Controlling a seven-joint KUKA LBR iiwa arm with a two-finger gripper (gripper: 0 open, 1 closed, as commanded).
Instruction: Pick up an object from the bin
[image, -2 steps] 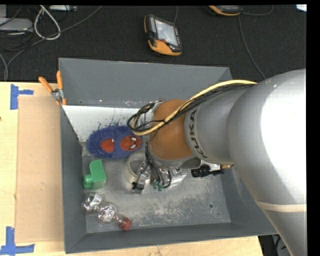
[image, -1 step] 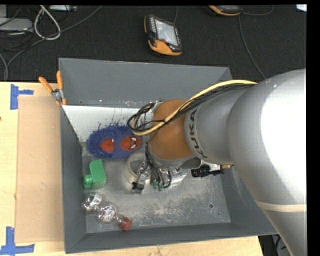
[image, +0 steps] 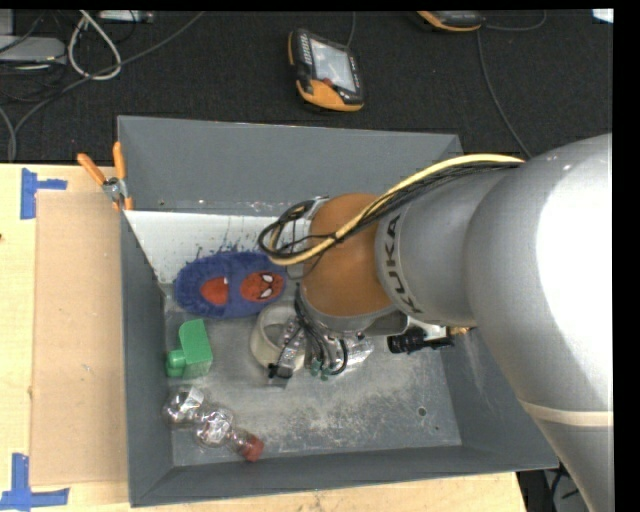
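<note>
Black flooring strewn with cables lies behind a grey metal bin (image: 390, 410), into which a silver KUKA arm (image: 500, 260) leans from the right, its orange-covered wrist (image: 340, 260) bowed low over the bin's floor. The gripper (image: 283, 362) points down at the edge of a pale, round, shallow cup-like object (image: 262, 338) near the middle of the bin. The wrist and its cables hide the rest of the contact, so whether the claw is spread or closed cannot be told, nor whether it grips anything. The steep, top-down pose looks chosen to meet a low, loose thing from above.

Other items lie towards the bin's left side, apart from the gripper. A fuzzy blue slipper-shaped toy with a red spider-mask face (image: 230, 285) rests against the back slope, just beside the pale object. A green plastic block (image: 190, 348) sits by the left wall, and a crinkled clear wrapper with a red end (image: 212, 425) lies in the near left corner. The pale round object appears the likeliest pick, and nothing is yet lifted clear.
</note>
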